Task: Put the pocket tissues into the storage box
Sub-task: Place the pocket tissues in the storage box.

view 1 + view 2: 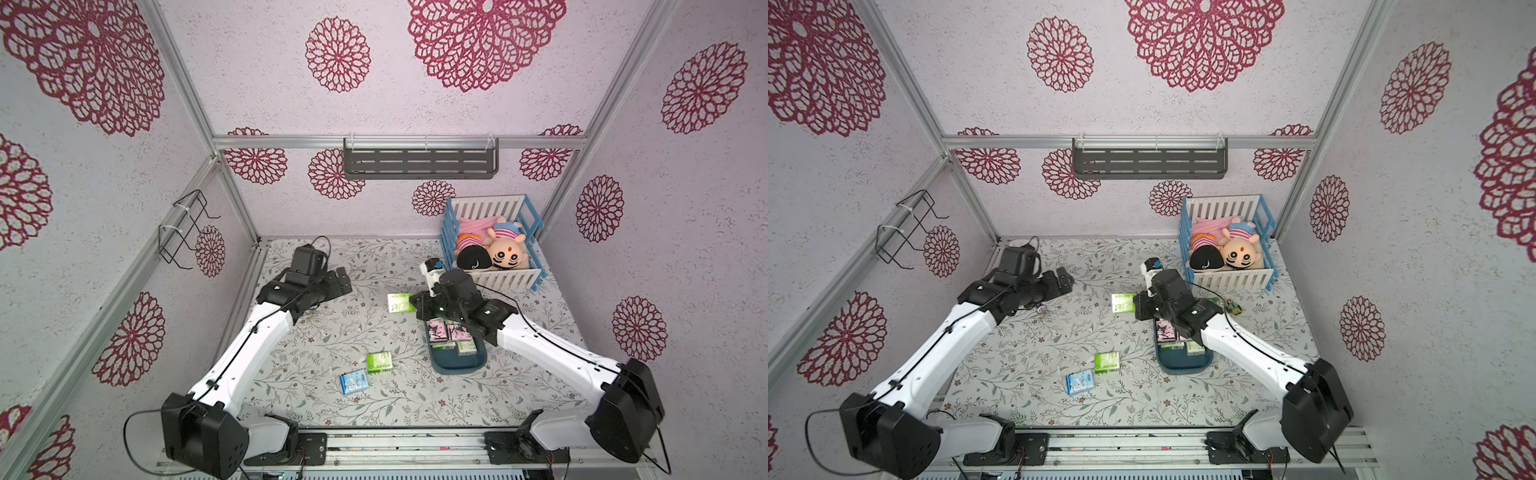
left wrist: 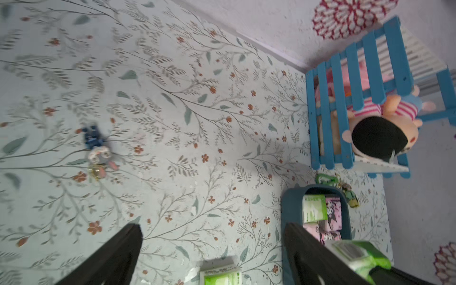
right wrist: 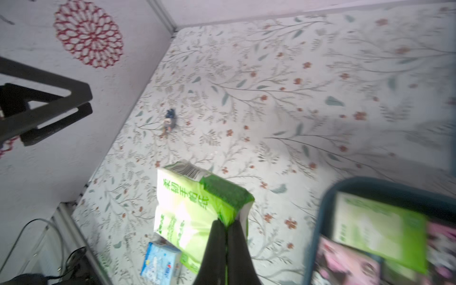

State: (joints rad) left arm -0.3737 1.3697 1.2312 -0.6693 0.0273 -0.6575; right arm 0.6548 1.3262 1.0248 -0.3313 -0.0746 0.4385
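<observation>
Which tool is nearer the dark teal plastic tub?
Right. The right tool, gripping a green tissue pack, is at the tub's far end; left tool is well away.

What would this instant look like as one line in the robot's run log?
right fingers: shut on green-and-white tissue pack, near storage box | left fingers: open, empty | on table: second green pack, light blue pack

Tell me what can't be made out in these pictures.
- Storage box, both top views: the right arm covers its far end, so its pack count is unknown.
- Pink packs, right wrist view: blurred, cut off by the edge.
- Small toy: too small in both top views, blurred in the left wrist view.
</observation>
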